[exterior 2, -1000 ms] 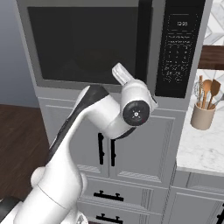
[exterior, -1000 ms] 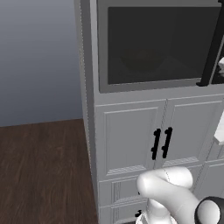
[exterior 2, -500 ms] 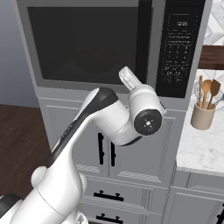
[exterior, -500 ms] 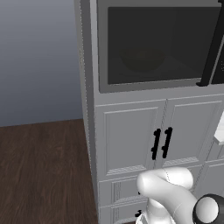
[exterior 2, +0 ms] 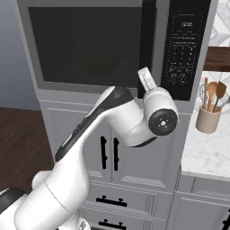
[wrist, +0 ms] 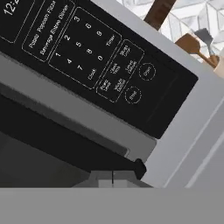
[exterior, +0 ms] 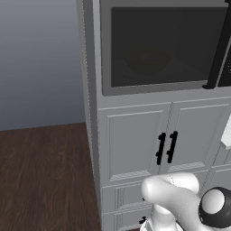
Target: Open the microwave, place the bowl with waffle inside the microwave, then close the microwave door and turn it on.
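- Microwave point(exterior 2: 96, 49) up high in the grey cabinet column, door shut flush, wide dark window facing the robot.
- Bowl point(exterior: 146, 61) dimly visible behind the glass, sitting on the floor of the cavity (dark and hard to read, contents not made out).
- Microwave door point(exterior: 158, 47) closed; tall black bar handle point(exterior 2: 147, 42) running vertically down its right edge.
- Control panel point(wrist: 87, 57) just right of that handle: number keys, then two round buttons point(wrist: 140, 83) at the panel's lower end, presumably start and stop.
- Judging by that: loading and closing look done, only the switch-on left.
- Key relation: panel straight ahead of the claw and close, hand camera rolled so the panel runs as a slanted band; round buttons a little to the right of the line the fingers point along.
- Gripper point(wrist: 113, 177) barely peeking at the bottom edge of the hand view, tips appearing pressed together with just a seam between them; reads as closed, holding nothing (a fair poking shape for a button).
- Arm pose: rising from the base, elbow bent forward, wrist point(exterior 2: 157, 119) lifted in front of the door's lower right corner, hand tilted up toward the panel.
- Beyond, to the right: marble counter point(exterior 2: 209, 155) with a beige utensil holder point(exterior 2: 208, 120) full of wooden spoons, well apart from the hand.
- Below: panelled cabinet doors point(exterior: 135, 140) with small black handles, not part of the job.
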